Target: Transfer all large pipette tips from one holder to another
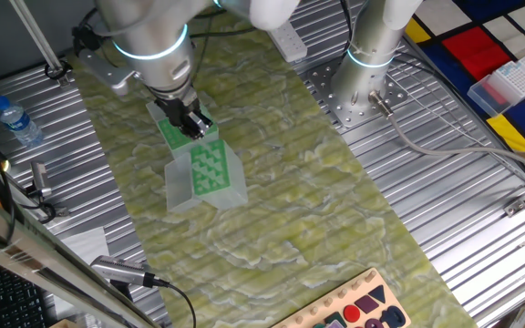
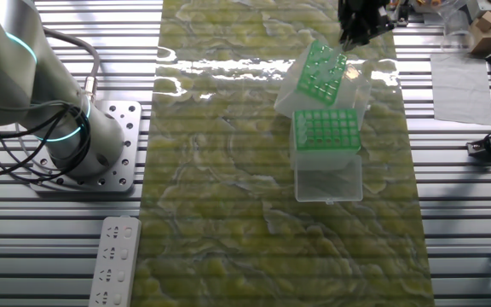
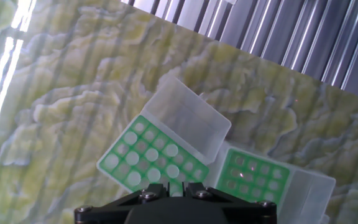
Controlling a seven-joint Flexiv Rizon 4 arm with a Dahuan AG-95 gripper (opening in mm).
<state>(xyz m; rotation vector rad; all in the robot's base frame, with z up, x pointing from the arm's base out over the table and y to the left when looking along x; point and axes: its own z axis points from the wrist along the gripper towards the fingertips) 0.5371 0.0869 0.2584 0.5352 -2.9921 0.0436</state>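
Observation:
The large pipette tips (image 3: 143, 157) show as pale round tops in a green rack inside a clear box, left of centre in the hand view. They also show in one fixed view (image 1: 210, 169) and the other fixed view (image 2: 318, 72). A second clear box with a green rack (image 3: 253, 174) sits right beside it, most holes dark (image 2: 326, 130). My gripper (image 3: 169, 186) hangs above the two boxes (image 1: 197, 126) (image 2: 349, 36). Its jaws stand nearly together with a narrow pale strip between them, which looks like one tip.
Both boxes have open clear lids (image 3: 188, 118) (image 2: 331, 181). They sit on a green-yellow mat (image 1: 299, 200). A water bottle (image 1: 15, 120) stands at the left, a power strip (image 2: 113, 260) near the robot base (image 2: 75, 136), and a clear tip box (image 1: 518, 77) at the far right.

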